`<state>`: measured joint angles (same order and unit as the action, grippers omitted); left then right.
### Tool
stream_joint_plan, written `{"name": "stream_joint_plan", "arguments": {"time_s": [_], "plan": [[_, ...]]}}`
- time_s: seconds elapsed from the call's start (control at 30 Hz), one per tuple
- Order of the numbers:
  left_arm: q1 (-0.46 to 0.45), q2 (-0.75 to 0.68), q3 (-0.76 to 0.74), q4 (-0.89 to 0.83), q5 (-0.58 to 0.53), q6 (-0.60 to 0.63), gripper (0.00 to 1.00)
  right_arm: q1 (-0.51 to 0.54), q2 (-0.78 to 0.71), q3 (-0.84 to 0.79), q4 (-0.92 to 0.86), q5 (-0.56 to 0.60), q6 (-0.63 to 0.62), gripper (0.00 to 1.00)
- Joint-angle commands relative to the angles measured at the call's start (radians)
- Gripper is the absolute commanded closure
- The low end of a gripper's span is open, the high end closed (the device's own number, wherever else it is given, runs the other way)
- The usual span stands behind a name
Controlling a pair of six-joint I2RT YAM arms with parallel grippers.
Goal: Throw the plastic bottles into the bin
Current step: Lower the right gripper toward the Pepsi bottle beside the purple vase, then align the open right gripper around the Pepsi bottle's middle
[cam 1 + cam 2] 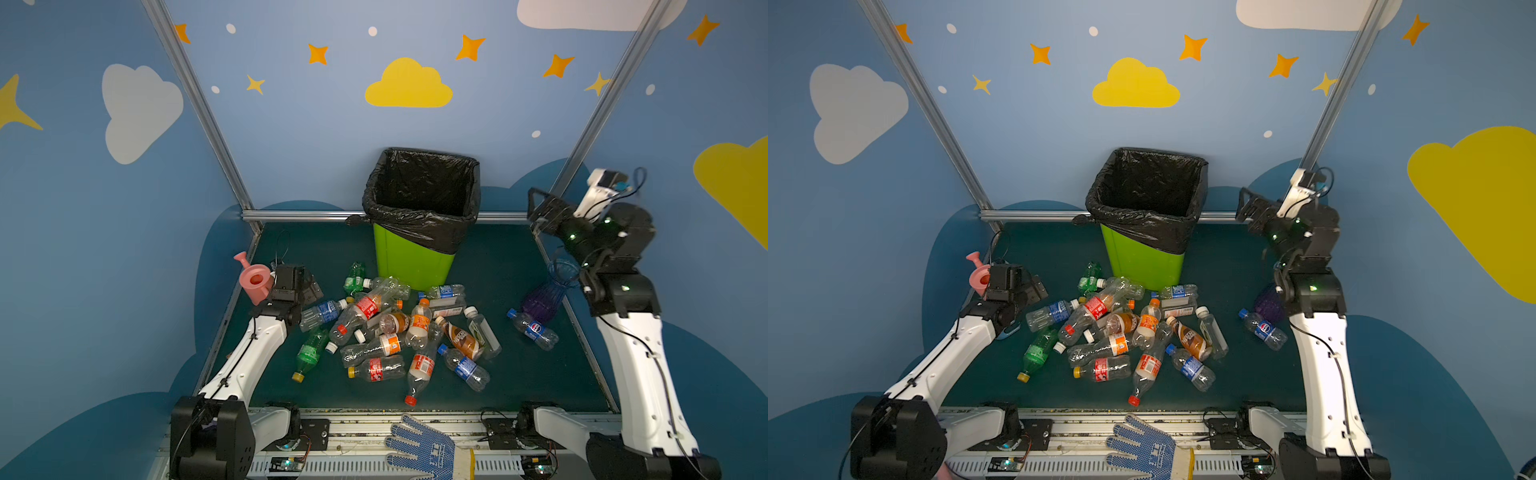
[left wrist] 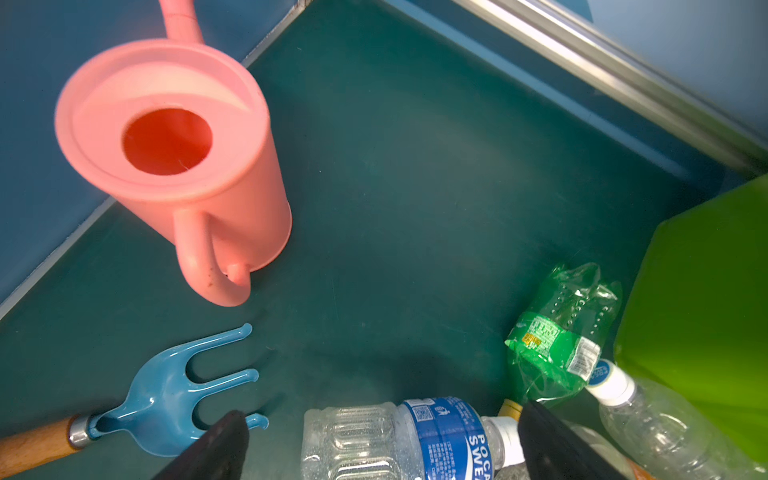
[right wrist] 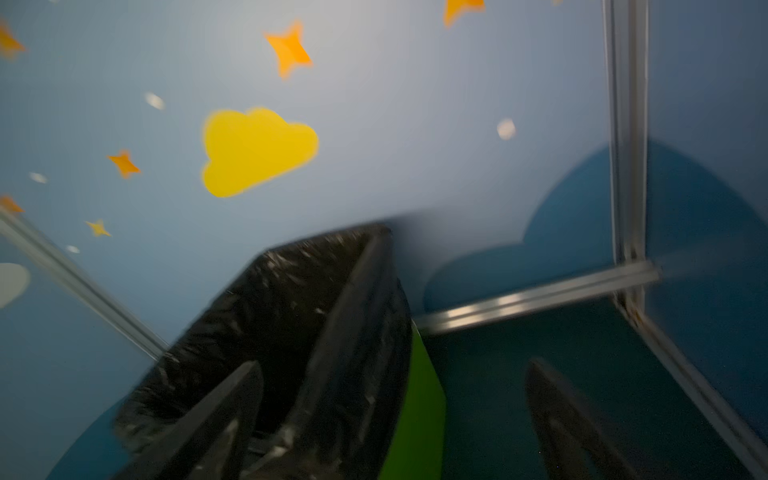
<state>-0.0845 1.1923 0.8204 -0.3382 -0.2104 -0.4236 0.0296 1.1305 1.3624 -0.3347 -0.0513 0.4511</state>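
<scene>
- The plastic bottles (image 1: 399, 332) lay in a loose heap on the counter (image 1: 498, 374) just in front of the bin (image 1: 411, 262), the nearest ones close to its lime-green wall.
- One Pepsi bottle (image 1: 534, 330) lay apart, to the right of the bin, beside a blue-purple ribbed vase (image 1: 548, 295).
- Left of the bin stood a pink watering can (image 1: 255, 282), with a blue hand rake (image 2: 174, 399) on a wooden handle near it.
- The left gripper (image 1: 311, 286) hovered low at the heap's edge left of the bin, jaws wide. It was over a clear bottle (image 2: 440, 436) whose blue label read "POCA SWEA"; a crushed green bottle (image 2: 557, 340) lay nearer the bin.
- The right gripper (image 1: 540, 210) was raised to the right of the bin's black-bagged rim, jaws wide and empty; its wrist view was blurred.
- The counter was dark green, edged with aluminium rails (image 1: 311, 215). Behind the bin, blue walls (image 1: 311, 137) carried yellow and white clouds and orange stars.
- A blue-dotted glove (image 1: 424, 451) lay past the counter's front edge, opposite the bin.
</scene>
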Motion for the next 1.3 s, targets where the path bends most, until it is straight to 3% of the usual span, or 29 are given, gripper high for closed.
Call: {"name": "stream_joint_plan", "arguments": {"time_s": [0.0,0.23,0.43,0.7,1.27], "plan": [[-0.015,0.003,-0.001,-0.009,-0.005,0.015,0.00,-0.046,-0.114,-0.180,-0.098,0.078,0.155,0.02],[-0.056,0.007,0.002,0.044,-0.038,0.043,0.00,-0.175,-0.315,-0.557,-0.186,0.135,0.336,0.02],[-0.078,0.024,0.010,0.073,-0.041,0.063,0.00,-0.351,-0.350,-0.736,-0.181,0.012,0.380,0.02],[-0.084,0.053,0.003,0.082,-0.034,0.070,0.00,-0.509,-0.262,-0.825,-0.123,-0.140,0.358,0.02],[-0.086,0.088,0.011,0.094,-0.034,0.094,0.00,-0.521,-0.047,-0.807,-0.011,-0.159,0.357,0.03]]}}
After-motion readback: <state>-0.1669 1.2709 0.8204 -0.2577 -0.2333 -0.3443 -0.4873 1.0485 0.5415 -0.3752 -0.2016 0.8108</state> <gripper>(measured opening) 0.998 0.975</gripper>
